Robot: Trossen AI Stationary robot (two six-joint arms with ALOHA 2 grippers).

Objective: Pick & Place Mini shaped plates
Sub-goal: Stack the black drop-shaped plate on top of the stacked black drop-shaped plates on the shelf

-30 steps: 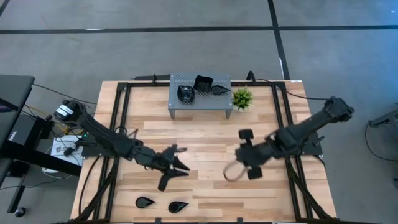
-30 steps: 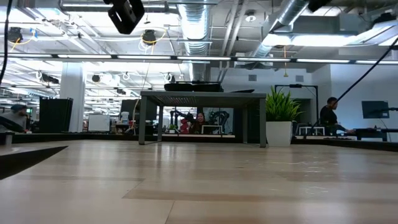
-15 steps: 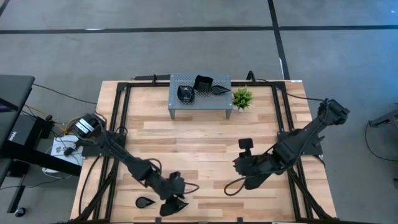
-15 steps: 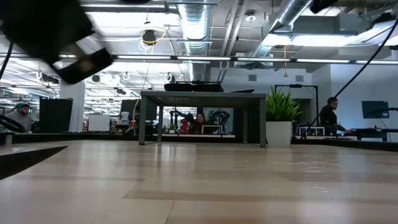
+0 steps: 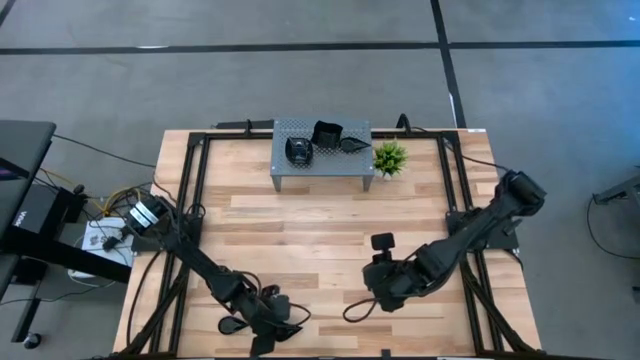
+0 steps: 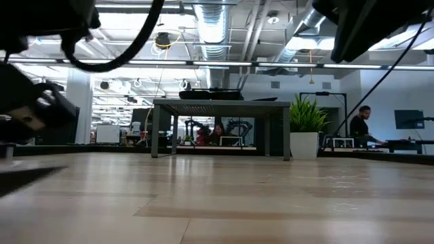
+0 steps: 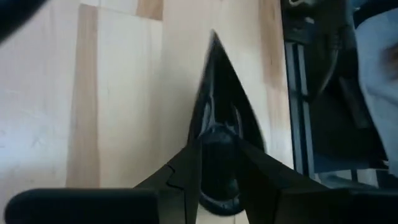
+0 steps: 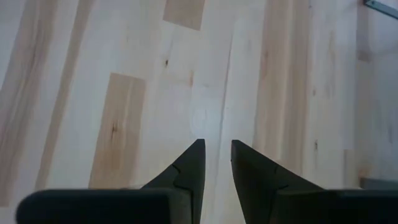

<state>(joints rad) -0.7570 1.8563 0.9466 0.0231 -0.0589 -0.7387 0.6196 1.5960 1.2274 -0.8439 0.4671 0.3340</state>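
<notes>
1. Two dark arms work over a pale wooden surface (image 5: 320, 225) edged by a black frame, set on a grey floor; the low view looks past it into an open office with ceiling ducts, strip lights and seated people.
2. At the far edge stand a small grey stand (image 5: 322, 160) and, just beside it, a green potted plant (image 5: 389, 157).
3. Three glossy black mini plates (image 5: 322, 140) rest on the stand's top: one rounded, one wavy-edged, one leaf-like.
4. A teardrop plate (image 7: 222, 124) lies at the near edge of the surface, black and shiny, its point directed away from the left wrist camera. A second teardrop plate (image 5: 232, 325) lies close by, partly hidden under the arm.
5. The left jaws (image 7: 217, 167) straddle the round end of the teardrop plate, one finger on each side; contact cannot be confirmed.
6. The right jaws (image 8: 216, 163) hang over bare wood near the surface's middle front, slightly parted and holding nothing.
7. Compared with one second ago, the left arm has swung from mid-surface down to the near edge, and the right arm has drawn nearer and lower.
</notes>
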